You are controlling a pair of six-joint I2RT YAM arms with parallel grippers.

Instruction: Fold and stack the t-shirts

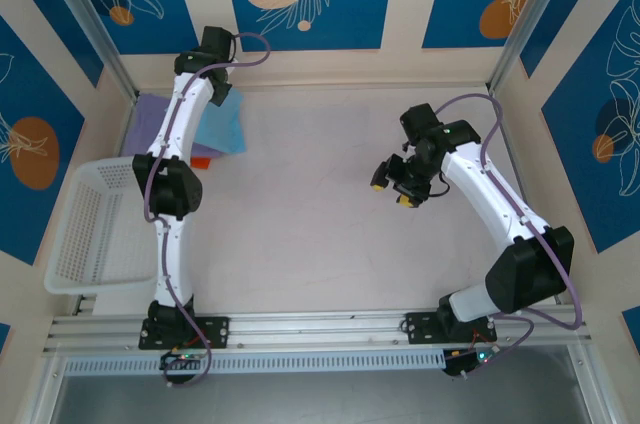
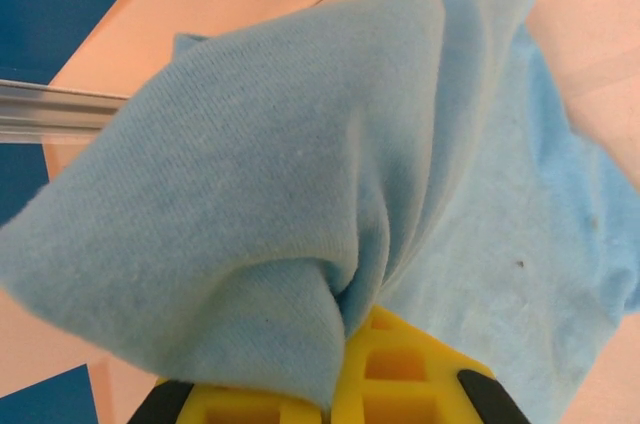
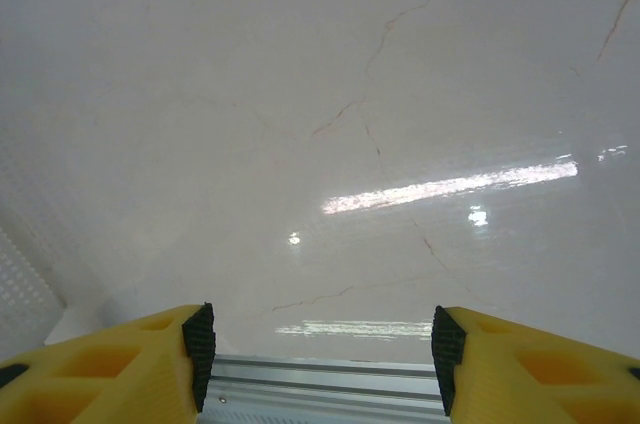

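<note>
Two shirts sit in the far-left corner of the table (image 1: 300, 214): blue shirt (image 1: 226, 130) right beside the lavender shirt (image 1: 147, 112). The left arm hides where they meet, so can't tell if they overlap. White basket (image 1: 90, 229) is just beside them on the near side. Left gripper (image 2: 352, 336) is clamped on a bunched fold of the blue shirt; the wrist view has cloth drawn into the yellow fingers (image 2: 400, 369) and draping off both sides. Right gripper (image 1: 396, 184) hangs over bare table on the right, well apart from both shirts, jaws apart, nothing between them. My read: blue is being placed or given a last fold at the stack spot, lavender being the other layer. How neat the fold is I can't judge, since the arm covers part of it. Small orange patch (image 1: 200, 156) at the blue shirt's near edge, can't tell what it is. Next move calls for laying the pinched edge flat and square, then letting go and lifting straight out. Risk: soft knit clings to the pads and drags the stack askew.
</note>
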